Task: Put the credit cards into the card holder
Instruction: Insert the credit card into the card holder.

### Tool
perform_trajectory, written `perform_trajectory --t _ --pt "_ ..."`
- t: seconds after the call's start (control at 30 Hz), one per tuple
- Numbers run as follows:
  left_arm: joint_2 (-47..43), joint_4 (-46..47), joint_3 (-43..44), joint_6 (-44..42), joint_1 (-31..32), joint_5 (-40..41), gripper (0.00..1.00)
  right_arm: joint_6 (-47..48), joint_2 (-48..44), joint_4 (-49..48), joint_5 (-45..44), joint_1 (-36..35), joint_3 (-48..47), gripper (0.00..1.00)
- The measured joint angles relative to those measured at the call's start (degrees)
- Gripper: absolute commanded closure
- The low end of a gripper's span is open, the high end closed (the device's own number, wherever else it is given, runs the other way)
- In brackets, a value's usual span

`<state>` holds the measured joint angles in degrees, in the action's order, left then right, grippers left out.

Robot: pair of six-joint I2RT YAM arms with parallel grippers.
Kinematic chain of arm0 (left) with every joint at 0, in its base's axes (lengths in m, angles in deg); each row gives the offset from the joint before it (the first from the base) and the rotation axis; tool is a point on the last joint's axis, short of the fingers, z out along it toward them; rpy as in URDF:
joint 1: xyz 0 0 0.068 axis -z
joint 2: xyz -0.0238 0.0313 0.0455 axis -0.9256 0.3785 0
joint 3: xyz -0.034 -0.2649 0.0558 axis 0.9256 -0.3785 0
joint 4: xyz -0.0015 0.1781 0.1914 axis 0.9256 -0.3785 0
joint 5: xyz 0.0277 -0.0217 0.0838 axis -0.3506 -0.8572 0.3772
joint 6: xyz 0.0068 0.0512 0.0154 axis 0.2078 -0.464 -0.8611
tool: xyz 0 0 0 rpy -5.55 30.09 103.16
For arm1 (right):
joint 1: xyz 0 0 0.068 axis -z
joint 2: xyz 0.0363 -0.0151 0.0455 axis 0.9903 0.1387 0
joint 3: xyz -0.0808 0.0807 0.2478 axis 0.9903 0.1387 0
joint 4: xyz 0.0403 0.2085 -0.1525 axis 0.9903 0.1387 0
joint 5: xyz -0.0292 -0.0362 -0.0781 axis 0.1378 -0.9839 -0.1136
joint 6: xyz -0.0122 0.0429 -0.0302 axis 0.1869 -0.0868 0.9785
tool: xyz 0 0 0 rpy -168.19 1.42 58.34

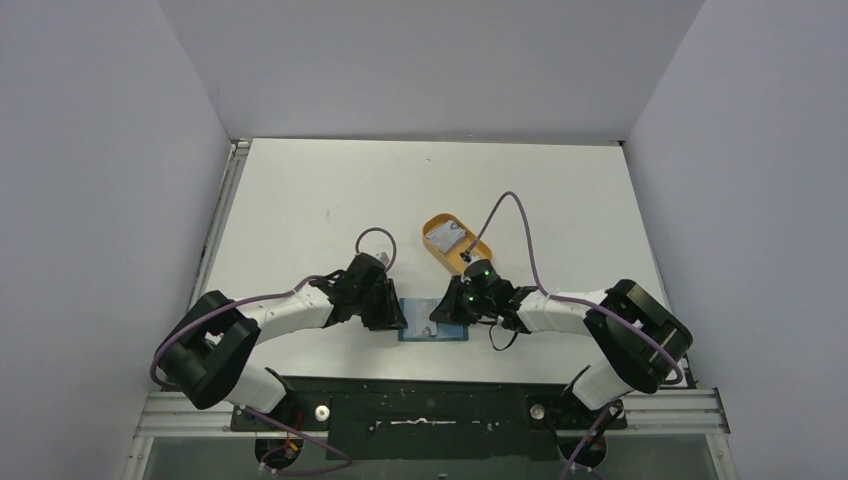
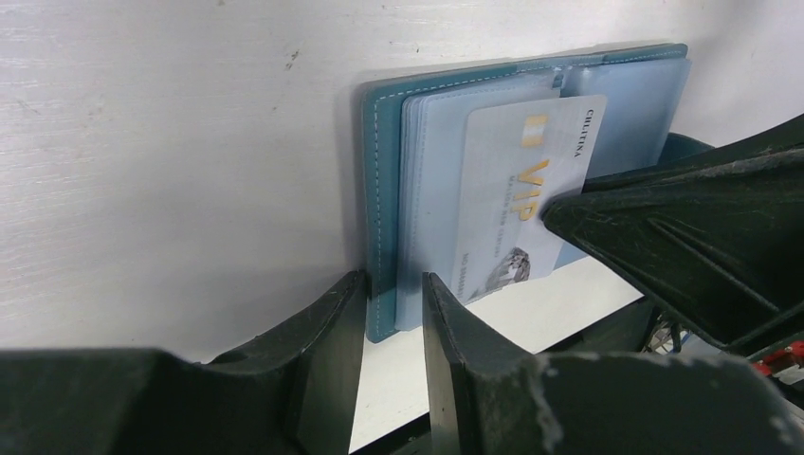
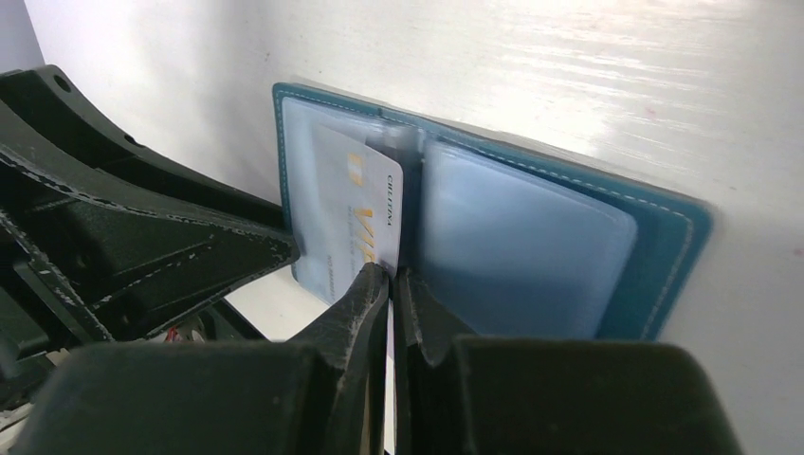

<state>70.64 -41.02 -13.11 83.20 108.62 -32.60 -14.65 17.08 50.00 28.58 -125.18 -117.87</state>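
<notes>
Teal stitched leather-look card holder (image 2: 384, 190) lies open and flat on my white bench (image 2: 142, 142), close to the near edge, between my two arms. Pale contrast stitching runs round the cover. Inside it is lighter blue, with hazy clear pockets (image 3: 526, 251) that have rounded corners, a stack on each half.

Credit card (image 2: 517, 190): thin, stiff, silvery grey-white, rounded corners. It lies slightly tilted over the pockets of one half. Gold "VIP" across the middle, a gold chip patch above it, small dark print along one edge that looks like "CHUITINA", and a grey figure at the lower corner. Cannot tell if it is inside a pocket or just on top.

My right pincer (image 3: 391, 280) is black ribbed plastic, fully closed, nipping that card's edge at the holder's centre fold.

My left pincer (image 2: 393, 284) has only a narrow gap, with the holder's outer edge, cover plus pockets, sitting in it. I cannot tell whether it is actually squeezing.

Farther back, beyond the right pincer, an orange oval tray (image 1: 432, 222) holds more cards; their print is too small to read.
</notes>
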Motion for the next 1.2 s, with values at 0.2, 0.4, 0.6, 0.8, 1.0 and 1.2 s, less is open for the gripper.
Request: perform_trajectory --t 0.2,0.4,0.6,0.8,1.0,1.2 --pt "0.3 0.4 0.0 0.1 -0.1 -0.6 0.75 -1.0 2.3 -0.7 -1.3 -1.9 -1.7 1.0" --pt "0.3 0.5 -0.1 0.1 -0.1 -0.6 0.75 -1.0 2.7 -0.6 -2.2 -2.7 -2.3 0.99" --pt "0.3 0.5 -0.1 0.1 -0.1 -0.7 0.73 -1.2 2.7 -0.2 -2.9 -3.1 -2.6 0.67" --pt "0.0 1.0 -0.3 0.2 -0.1 -1.1 0.64 -1.3 2.3 0.0 -2.9 -4.1 -3.5 0.52" --pt "-0.2 1.4 -0.3 0.2 -0.1 -1.6 0.6 -1.2 2.3 1.2 -3.5 -4.8 -4.4 0.51" --pt "-0.4 1.4 -0.3 0.2 -0.1 -1.6 0.59 -0.7 2.3 1.9 -3.9 -5.8 -5.0 0.51"
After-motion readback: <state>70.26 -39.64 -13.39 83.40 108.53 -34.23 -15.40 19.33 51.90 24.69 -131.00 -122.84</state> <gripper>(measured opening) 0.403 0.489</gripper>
